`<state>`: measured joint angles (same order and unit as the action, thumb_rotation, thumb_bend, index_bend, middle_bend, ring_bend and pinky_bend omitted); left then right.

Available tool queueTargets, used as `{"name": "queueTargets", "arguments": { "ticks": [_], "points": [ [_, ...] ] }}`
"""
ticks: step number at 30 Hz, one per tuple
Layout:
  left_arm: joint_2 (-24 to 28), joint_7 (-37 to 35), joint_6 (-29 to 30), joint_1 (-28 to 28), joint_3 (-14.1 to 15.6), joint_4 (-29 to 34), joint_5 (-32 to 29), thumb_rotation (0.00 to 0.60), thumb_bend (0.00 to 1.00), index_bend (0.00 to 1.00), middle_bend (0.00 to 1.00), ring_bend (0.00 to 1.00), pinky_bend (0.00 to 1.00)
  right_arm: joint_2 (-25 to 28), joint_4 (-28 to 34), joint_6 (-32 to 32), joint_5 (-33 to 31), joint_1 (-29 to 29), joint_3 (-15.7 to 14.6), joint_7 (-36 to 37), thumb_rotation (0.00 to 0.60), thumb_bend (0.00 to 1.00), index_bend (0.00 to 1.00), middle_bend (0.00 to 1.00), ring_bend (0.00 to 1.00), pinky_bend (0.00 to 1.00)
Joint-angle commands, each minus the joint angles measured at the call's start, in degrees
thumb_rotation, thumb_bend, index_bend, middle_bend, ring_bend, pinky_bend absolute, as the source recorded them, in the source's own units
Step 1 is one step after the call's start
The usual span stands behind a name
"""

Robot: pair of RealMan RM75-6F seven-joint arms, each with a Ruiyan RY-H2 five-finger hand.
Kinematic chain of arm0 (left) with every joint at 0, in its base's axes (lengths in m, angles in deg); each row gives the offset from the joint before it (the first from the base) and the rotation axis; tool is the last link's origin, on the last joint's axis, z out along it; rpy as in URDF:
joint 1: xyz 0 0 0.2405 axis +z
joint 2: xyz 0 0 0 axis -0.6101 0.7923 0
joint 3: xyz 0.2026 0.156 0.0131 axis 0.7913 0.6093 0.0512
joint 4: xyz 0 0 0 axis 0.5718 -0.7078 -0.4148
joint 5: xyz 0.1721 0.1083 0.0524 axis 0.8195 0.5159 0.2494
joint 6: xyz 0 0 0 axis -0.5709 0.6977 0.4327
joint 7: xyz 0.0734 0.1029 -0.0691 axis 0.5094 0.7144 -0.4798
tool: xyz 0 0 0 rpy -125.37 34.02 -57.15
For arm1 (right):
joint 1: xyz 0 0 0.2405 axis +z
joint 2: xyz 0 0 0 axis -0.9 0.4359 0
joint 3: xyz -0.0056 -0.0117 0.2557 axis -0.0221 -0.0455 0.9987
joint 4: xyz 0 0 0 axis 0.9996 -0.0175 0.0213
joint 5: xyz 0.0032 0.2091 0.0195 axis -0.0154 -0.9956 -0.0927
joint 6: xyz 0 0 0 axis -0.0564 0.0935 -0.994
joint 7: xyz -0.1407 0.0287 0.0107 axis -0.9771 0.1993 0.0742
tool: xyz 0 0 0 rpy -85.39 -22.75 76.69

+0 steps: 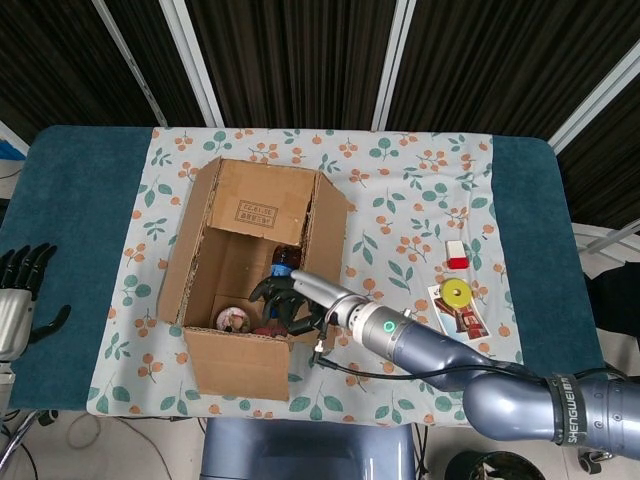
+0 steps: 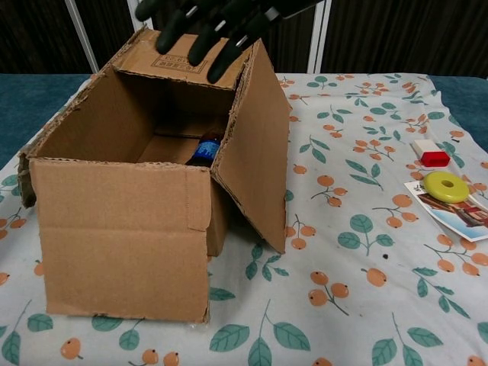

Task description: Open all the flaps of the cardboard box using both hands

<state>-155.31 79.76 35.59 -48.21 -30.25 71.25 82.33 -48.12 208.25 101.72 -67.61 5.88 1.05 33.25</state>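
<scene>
Your right hand (image 1: 288,302) hovers over the open top of the brown cardboard box (image 1: 245,262), near its front right corner, with its dark fingers (image 2: 200,30) spread apart and holding nothing. In the chest view those fingers hang just above the box's back flap, clear of the cardboard.

The box sits on the leaf-and-orange patterned cloth (image 1: 400,200) that covers the middle of the worktop, towards its left half. Its front flap (image 2: 122,240) is folded all the way down and hangs over the front wall. The right flap (image 2: 259,145) leans outward at a slant, and the back flap (image 1: 262,208) with a printed stamp lies roughly flat over the back of the opening. Inside you can see a dark bottle with a blue label (image 2: 204,149) lying against the right wall, and a small round pinkish item (image 1: 235,320) at the front of the floor.

Your left hand (image 1: 18,295) is over the worktop's left end, fingers apart and empty.

Near the right edge of the cloth lie a small red and white block (image 1: 456,254) and a yellow ring (image 1: 456,292) resting on a picture card (image 1: 462,315).
</scene>
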Motion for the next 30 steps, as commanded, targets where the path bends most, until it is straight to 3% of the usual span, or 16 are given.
{"name": "queueTargets", "arguments": {
  "ticks": [1,7,12,21,30],
  "points": [
    [0.26,0.7,-0.02,-0.07,0.0,0.55,0.08,0.6,0.26,0.06,0.06,0.0,0.03,-0.83,2.45,17.14,10.38,-6.54,-6.08,-7.56,0.6,0.66,0.22,0.33,0.35,0.31],
    [0.87,3.36,-0.48,-0.53,-0.18,3.04,-0.01,0.6,0.26,0.06,0.06,0.0,0.03,-6.16,0.11,46.24,29.04,-19.24,-18.1,-22.92,0.6,0.51,0.13,0.16,0.15,0.25],
    [1.48,6.2,-1.67,-1.71,-1.15,6.15,-0.88,0.6,0.26,0.06,0.06,0.0,0.04,-9.53,-5.22,58.47,36.73,-28.87,-24.16,-25.28,0.6,0.44,0.07,0.08,0.08,0.24],
    [3.31,14.99,-5.48,-6.83,-5.07,15.27,-2.8,0.6,0.26,0.06,0.06,0.0,0.03,-15.49,-17.16,68.98,44.24,-41.67,-28.75,-20.1,0.6,0.43,0.06,0.06,0.07,0.24],
    [2.35,31.19,-14.97,-18.13,-11.86,23.59,-11.89,0.6,0.26,0.05,0.06,0.0,0.03,-18.16,-24.89,67.29,46.22,-45.96,-26.72,-12.67,0.6,0.43,0.06,0.06,0.07,0.24]
  ]
}}
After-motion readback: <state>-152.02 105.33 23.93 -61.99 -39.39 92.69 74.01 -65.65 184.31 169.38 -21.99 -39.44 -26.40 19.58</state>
